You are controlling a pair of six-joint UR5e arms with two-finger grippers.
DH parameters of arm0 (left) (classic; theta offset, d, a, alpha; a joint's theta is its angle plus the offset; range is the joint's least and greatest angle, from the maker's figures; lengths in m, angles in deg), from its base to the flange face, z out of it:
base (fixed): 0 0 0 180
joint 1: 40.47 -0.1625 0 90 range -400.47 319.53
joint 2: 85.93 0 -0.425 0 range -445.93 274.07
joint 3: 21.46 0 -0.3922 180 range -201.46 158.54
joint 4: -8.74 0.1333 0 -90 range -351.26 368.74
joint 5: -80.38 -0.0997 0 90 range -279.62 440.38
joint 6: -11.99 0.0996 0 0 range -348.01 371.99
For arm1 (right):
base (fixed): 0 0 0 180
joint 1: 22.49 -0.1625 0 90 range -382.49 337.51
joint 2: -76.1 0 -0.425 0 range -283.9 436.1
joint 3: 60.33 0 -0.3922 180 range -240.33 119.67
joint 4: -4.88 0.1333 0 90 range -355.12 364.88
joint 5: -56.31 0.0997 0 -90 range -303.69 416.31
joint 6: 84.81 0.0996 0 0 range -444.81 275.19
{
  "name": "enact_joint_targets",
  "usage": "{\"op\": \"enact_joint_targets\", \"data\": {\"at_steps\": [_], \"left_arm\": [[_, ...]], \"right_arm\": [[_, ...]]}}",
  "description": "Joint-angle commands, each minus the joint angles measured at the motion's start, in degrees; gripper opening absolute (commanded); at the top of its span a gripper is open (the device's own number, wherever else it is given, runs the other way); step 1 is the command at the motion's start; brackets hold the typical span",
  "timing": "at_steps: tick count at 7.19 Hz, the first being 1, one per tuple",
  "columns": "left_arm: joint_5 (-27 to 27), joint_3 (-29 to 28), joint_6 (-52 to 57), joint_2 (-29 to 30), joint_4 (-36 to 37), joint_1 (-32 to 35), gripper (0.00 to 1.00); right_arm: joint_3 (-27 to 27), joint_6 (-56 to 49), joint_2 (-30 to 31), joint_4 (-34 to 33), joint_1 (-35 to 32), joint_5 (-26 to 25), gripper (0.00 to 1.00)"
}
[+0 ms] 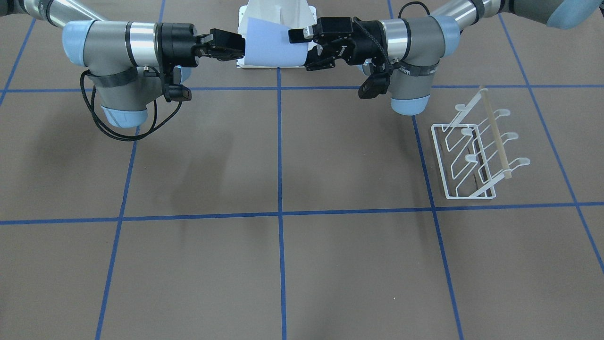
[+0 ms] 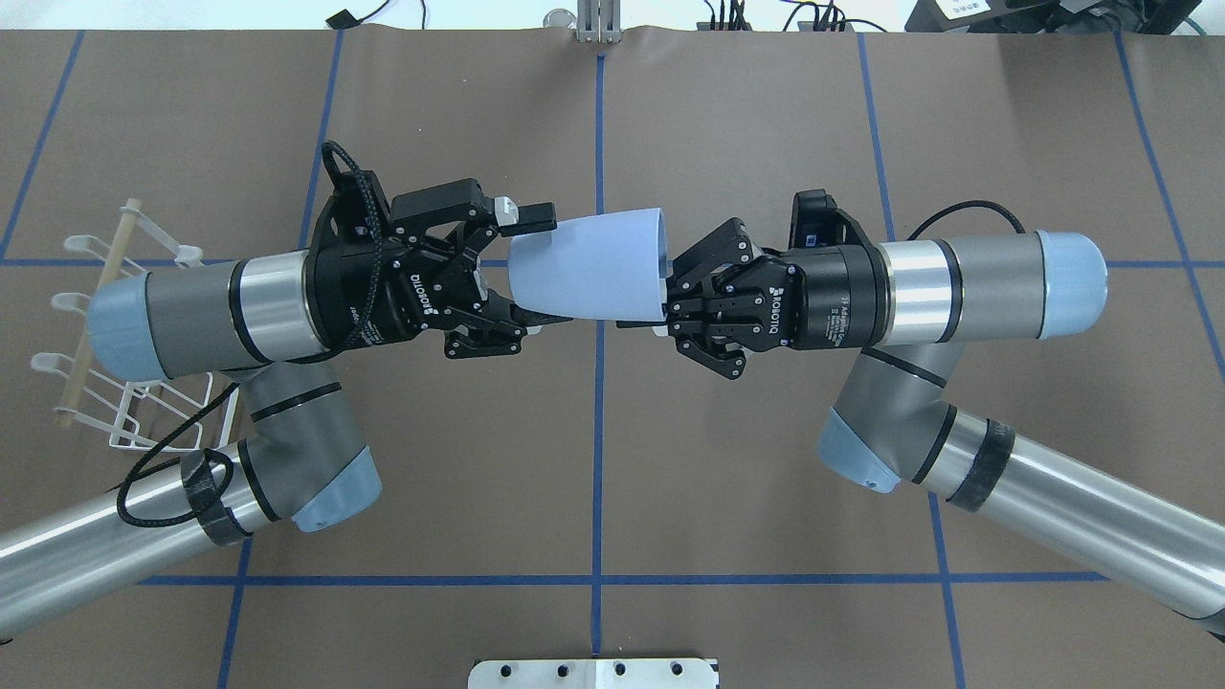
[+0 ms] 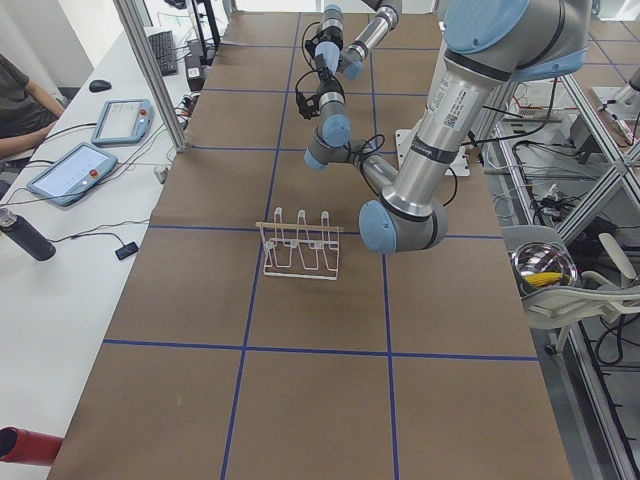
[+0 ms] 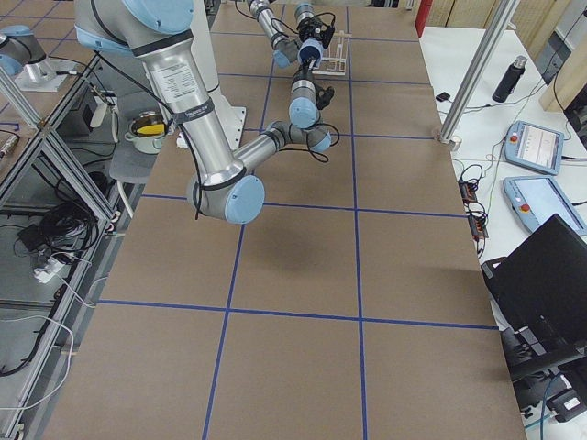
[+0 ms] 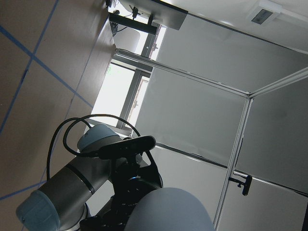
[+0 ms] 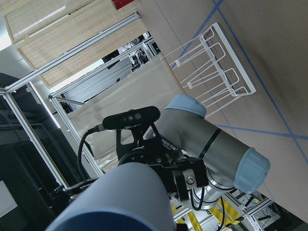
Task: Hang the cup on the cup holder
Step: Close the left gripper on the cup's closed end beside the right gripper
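Observation:
The pale blue cup [image 2: 589,266] hangs level in the air between both arms, above the table's middle; it also shows in the front view [image 1: 273,45]. My right gripper [image 2: 662,304] is shut on the rim at the cup's wide end. My left gripper [image 2: 531,275] is open, with its fingers [image 2: 528,218] astride the narrow base, close to its sides. The white wire cup holder [image 1: 476,151] with its wooden rod stands on the table on my left side, partly hidden under my left arm in the overhead view [image 2: 115,383]. The cup fills the bottom of both wrist views [image 6: 110,202].
The white robot pedestal [image 1: 276,14] stands behind the cup. A side table with tablets [image 3: 80,170] and a seated operator run along the far side. A steel bowl [image 3: 545,268] sits on a shelf beside the robot.

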Motion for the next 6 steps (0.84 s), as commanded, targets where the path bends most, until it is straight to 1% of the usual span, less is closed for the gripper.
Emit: {"op": "enact_joint_targets", "data": {"at_steps": [1,2,3,4,5,6], "left_arm": [[-0.1,0.1,0.0,-0.1,0.0,0.0,0.98],[-0.1,0.1,0.1,-0.1,0.0,0.0,0.98],[-0.1,0.1,0.1,-0.1,-0.1,0.0,0.95],[-0.1,0.6,0.0,-0.1,-0.1,-0.2,0.54],[-0.1,1.2,-0.9,-0.2,-0.1,-0.5,0.05],[-0.1,1.6,-3.1,-0.5,0.1,-0.6,0.0]], "right_arm": [[-0.1,0.0,0.0,0.1,0.1,0.0,0.0],[-0.3,0.0,0.0,0.3,0.1,0.0,0.0],[-0.2,0.0,0.1,0.4,0.1,-0.1,0.0],[-0.2,-0.1,0.0,0.4,0.1,-0.5,0.0],[-0.1,-0.2,0.0,0.4,0.4,-2.4,0.7],[-0.1,-0.4,0.2,0.4,0.5,-2.4,1.0]]}}
